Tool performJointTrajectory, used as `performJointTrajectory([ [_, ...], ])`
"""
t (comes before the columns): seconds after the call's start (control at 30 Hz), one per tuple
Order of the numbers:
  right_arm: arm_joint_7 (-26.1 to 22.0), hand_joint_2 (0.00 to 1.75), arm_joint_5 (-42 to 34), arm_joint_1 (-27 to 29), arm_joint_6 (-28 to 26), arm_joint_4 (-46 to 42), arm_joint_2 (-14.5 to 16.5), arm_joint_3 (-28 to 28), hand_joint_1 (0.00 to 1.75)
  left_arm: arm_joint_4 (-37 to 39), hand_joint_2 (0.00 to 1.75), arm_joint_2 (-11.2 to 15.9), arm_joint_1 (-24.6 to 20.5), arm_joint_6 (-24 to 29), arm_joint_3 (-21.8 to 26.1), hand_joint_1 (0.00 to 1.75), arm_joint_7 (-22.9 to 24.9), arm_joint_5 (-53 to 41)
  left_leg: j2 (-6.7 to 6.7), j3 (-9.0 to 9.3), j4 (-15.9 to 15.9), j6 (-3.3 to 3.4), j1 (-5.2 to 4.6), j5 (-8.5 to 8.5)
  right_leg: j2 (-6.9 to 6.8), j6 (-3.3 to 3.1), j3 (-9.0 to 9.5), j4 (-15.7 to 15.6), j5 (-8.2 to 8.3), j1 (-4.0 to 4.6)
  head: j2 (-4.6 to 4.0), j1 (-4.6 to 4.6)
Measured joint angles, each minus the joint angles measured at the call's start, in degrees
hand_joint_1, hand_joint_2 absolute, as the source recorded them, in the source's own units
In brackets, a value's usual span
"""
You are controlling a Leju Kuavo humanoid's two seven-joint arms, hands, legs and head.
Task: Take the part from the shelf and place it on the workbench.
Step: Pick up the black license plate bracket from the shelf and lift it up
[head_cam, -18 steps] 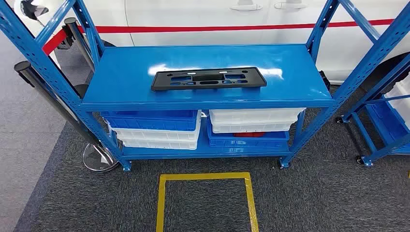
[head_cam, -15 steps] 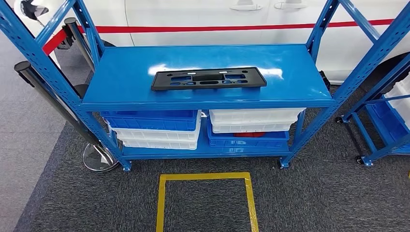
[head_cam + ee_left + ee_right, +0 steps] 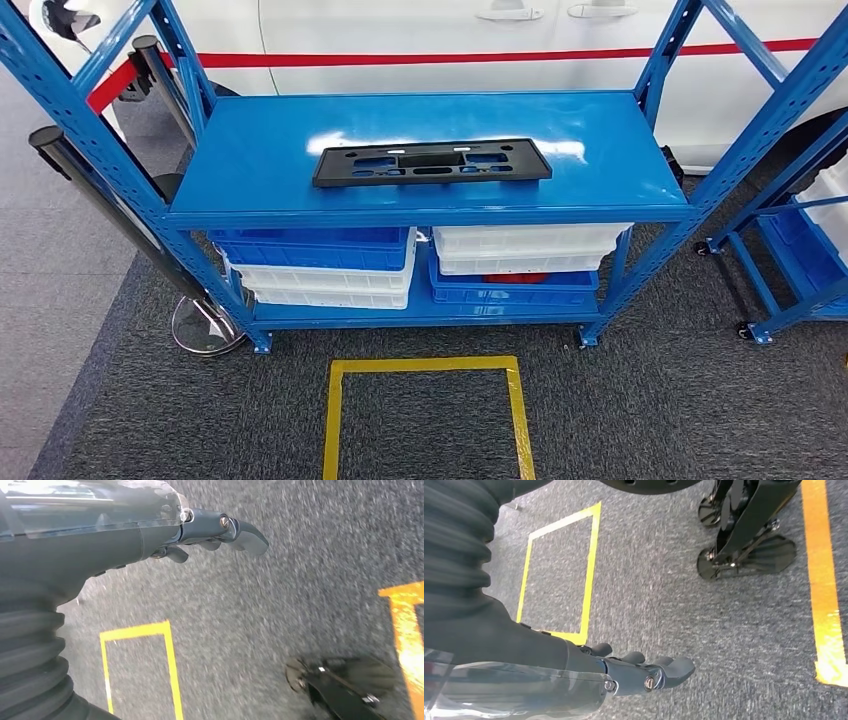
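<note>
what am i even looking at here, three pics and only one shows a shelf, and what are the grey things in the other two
It is a two-legged robot with a camera on its head and one at each wrist. The head view looks down at a blue shelf; a flat black part lies on top, and blue and white bins are stacked below. The other two look at the carpet past the hanging arms: the grey shapes are its left hand and right hand. Both hold nothing.

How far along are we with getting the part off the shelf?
Barely started. The black part lies flat on the blue shelf, untouched. The left hand and right hand hang over the carpet, holding nothing. Reaching, gripping, carrying and placing on the workbench are all left.
</note>
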Motion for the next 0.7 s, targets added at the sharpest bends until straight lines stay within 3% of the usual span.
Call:
performJointTrajectory([
  [0.2,1.6,1.75,1.2,-1.3,-3.1,1.4,0.5,1.3,0.0,1.4,1.75,-1.0,-1.3,2.1,6.2,0.0,0.6,-10.9,0.0,-0.01,0.0,0.0,0.0,0.0,0.0,0.01,0.01,0.0,0.01,0.0,0.0,0.0],
  [0.23,1.8,1.75,1.4,-1.5,-3.7,1.7,0.6,1.5,0.0,1.7,1.31,-1.2,-1.5,2.5,7.3,0.0,0.7,-12.7,0.0,-0.01,0.0,0.0,0.0,0.0,0.0,0.01,0.01,0.0,0.02,0.0,0.0,0.0],
  [0.33,2.5,0.44,1.9,-2.1,-5.3,2.4,0.8,2.1,0.0,2.4,0.0,-1.6,-2.1,3.6,10.6,0.0,0.8,-18.1,0.0,0.0,0.0,0.01,0.0,0.01,0.0,0.03,0.02,0.0,0.03,-0.01,0.0,0.01],
  [0.37,2.7,0.0,2.1,-2.3,-5.8,2.7,0.9,2.3,0.0,2.7,0.0,-1.8,-2.3,4.0,11.7,0.0,0.9,-19.9,0.0,0.0,0.0,0.01,0.0,0.01,0.0,0.03,0.02,0.0,0.03,-0.01,0.0,0.01],
  [0.57,3.0,0.0,3.1,-3.6,-9.1,4.1,1.5,3.2,0.0,4.0,0.0,-2.9,-3.6,6.3,18.2,0.0,1.2,-30.6,0.0,0.0,0.0,0.0,0.0,0.01,0.0,0.03,0.02,0.0,0.04,-0.01,0.0,0.0],
  [0.67,1.7,1.31,3.6,-4.3,-11.1,4.8,1.8,3.6,0.0,4.7,0.0,-3.5,-4.2,7.6,21.0,0.0,1.4,-36.2,0.0,-0.01,0.0,0.0,0.0,0.01,0.0,0.02,0.02,0.0,0.04,-0.01,0.0,0.0],
  [0.7,1.0,1.75,3.7,-4.6,-11.8,5.0,1.9,3.7,0.0,4.9,0.44,-3.7,-4.3,8.0,21.7,0.0,1.5,-37.9,0.0,-0.01,0.0,0.0,0.0,0.01,0.0,0.02,0.02,0.0,0.04,-0.01,0.0,0.0],
])
